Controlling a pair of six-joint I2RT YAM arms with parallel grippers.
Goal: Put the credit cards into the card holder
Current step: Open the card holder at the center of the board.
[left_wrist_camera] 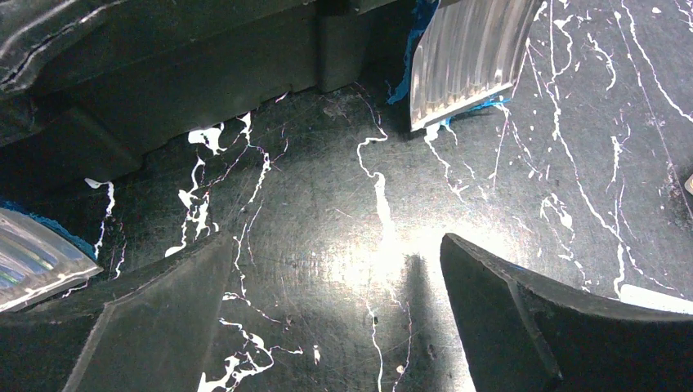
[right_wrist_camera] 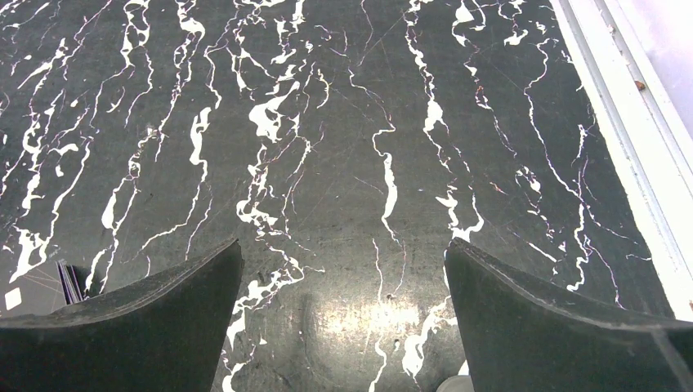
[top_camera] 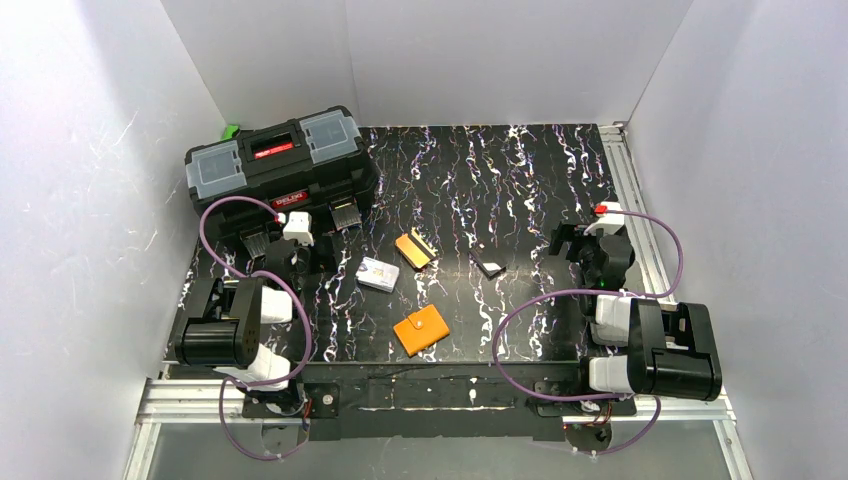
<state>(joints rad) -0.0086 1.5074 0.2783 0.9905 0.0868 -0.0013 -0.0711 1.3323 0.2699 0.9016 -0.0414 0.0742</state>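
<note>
Fingers of the left gripper [left_wrist_camera: 335, 245] are spread wide with nothing between them. They hang low over the dark marbled bench [top_camera: 520, 180], just in front of the black toolbox [top_camera: 280, 165] at the far left, with one of its ribbed clear plastic latches [left_wrist_camera: 466, 65] close by. Fingers of the right gripper [right_wrist_camera: 343, 245] are likewise spread and hold nothing, over bare bench at the right. The credit cards [top_camera: 377, 273] lie flat and apart in mid-bench: a pale card [top_camera: 380, 270], an orange card [top_camera: 414, 249] with a dark stripe just beyond it, and a black card [top_camera: 489, 265] further right. The card holder [top_camera: 421, 330], an orange wallet, lies closed nearer the front edge. Likely trouble: thin flat cards offer little edge to pinch, so one may skid away. The closed holder may slide if opened unpinned. The left arm, so near the toolbox, may knock it when turning.
</note>
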